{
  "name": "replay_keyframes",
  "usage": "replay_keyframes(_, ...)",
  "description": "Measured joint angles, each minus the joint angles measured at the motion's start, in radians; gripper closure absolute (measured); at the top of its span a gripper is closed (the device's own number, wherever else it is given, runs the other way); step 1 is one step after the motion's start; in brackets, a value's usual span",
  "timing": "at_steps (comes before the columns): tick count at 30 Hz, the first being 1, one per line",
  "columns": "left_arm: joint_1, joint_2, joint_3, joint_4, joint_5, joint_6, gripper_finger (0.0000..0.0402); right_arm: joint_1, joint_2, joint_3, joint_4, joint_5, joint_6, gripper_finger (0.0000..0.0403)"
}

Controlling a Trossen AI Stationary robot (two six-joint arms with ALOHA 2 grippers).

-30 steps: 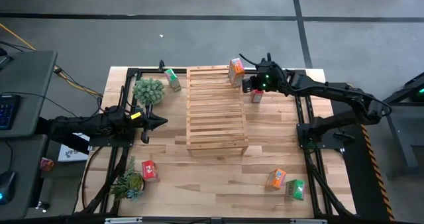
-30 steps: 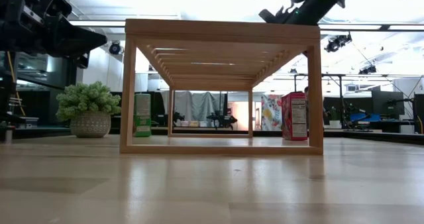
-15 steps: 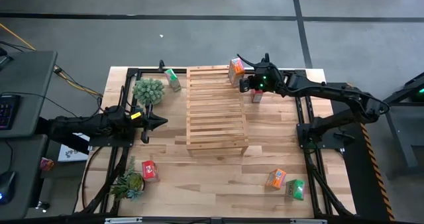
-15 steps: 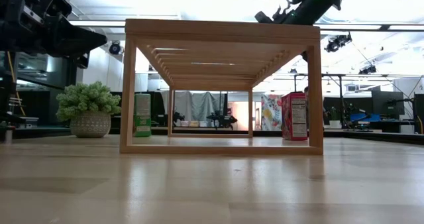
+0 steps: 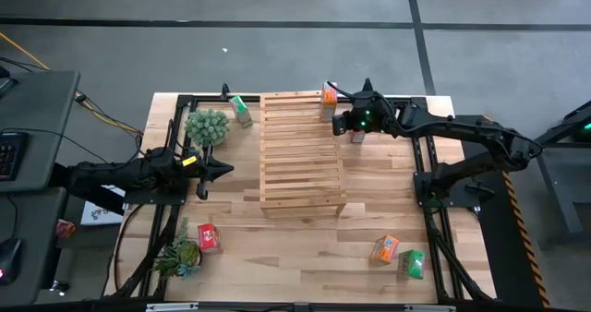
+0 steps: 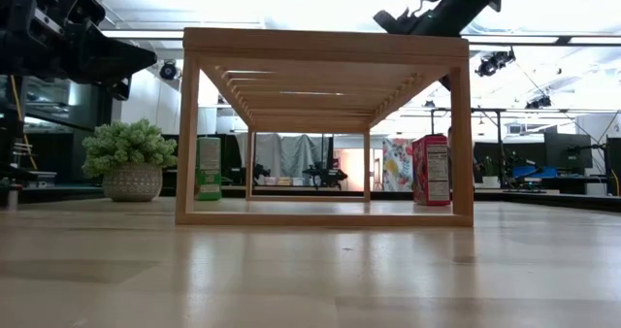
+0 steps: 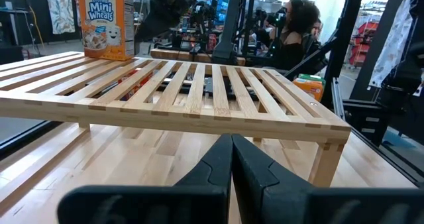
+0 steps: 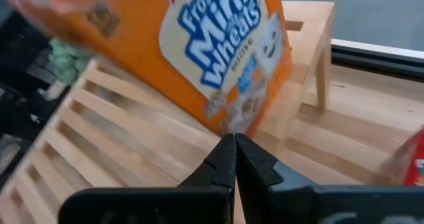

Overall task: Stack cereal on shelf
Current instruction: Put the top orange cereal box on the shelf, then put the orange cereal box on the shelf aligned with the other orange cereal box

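High view: the slatted light-wood shelf point(image 5: 301, 150) sits mid-table, parallel slats running across it. An orange cereal box point(image 5: 328, 98) stands on its far right corner, with the right gripper point(image 5: 340, 120) just beside it, fingers pinched together, holding nothing. A red box point(image 5: 357, 134) is on the plywood next to that arm. The left gripper point(image 5: 222, 170) waits left of the shelf, also closed and empty. A green box point(image 5: 241, 111) stands far left by a round potted plant point(image 5: 207, 126); another red box point(image 5: 209, 237), orange box point(image 5: 385, 248) and green box point(image 5: 412, 262) sit near.

Low view: the shelf is an open rectangular frame.

Left wrist view: smooth slats, glossy cardboard box on top.

Right wrist view: box tilted and blurry over the slats, right up against the closed fingertips.
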Motion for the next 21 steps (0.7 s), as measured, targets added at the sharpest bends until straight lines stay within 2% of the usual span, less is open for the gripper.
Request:
replay_keyframes(7, 0.0, 0.0, 0.0, 0.0, 0.0, 0.0, 0.0402, -0.011, -0.126, 0.0, -0.217, 0.007, -0.081, 0.0403)
replay_keyframes(13, 0.0, 0.0, 0.0, 0.0, 0.0, 0.0, 0.0401, 0.049, -0.286, 0.0, -0.417, 0.015, -0.099, 0.0403)
replay_keyframes(16, 0.0, 0.0, 0.0, 0.0, 0.0, 0.0, 0.0401, 0.104, -0.343, 0.0, -0.462, 0.015, -0.077, 0.0403)
replay_keyframes(21, 0.0, 0.0, 0.0, 0.0, 0.0, 0.0, 0.0402, 0.21, -0.398, -0.036, -0.441, 0.041, -0.009, 0.0403)
